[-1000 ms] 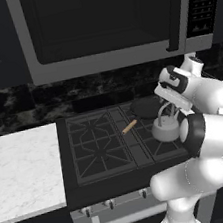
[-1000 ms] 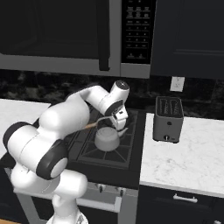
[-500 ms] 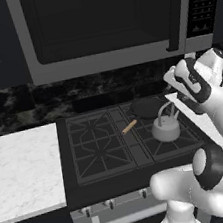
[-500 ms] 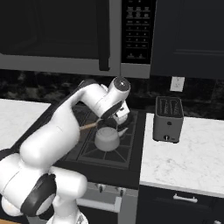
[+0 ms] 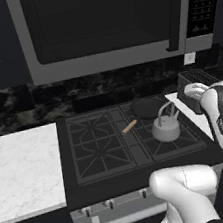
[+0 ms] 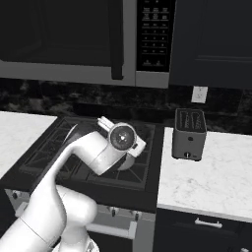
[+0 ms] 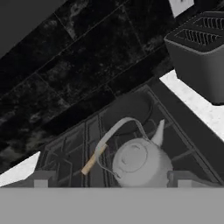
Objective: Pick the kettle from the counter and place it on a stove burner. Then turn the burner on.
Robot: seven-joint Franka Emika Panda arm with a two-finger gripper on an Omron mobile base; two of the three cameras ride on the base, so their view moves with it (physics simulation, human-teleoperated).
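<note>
The silver-grey kettle stands upright on the front right stove burner of the black cooktop, handle arched over its lid. In the hand view the kettle lies just beyond my gripper, which is open, its fingertips set wide apart on either side and holding nothing. My arm stands to the right of the kettle in the left base view and covers most of it in the right base view. The white marble counter lies left of the stove, and more counter lies to its right.
A black skillet with a wooden handle sits on the burner behind the kettle. A grey toaster stands on the right counter. A microwave hangs over the cooktop. Stove knobs line the front panel.
My hand has let go of the kettle's handle and drawn back up and to the right, away from it. The kettle stays put on the burner.
</note>
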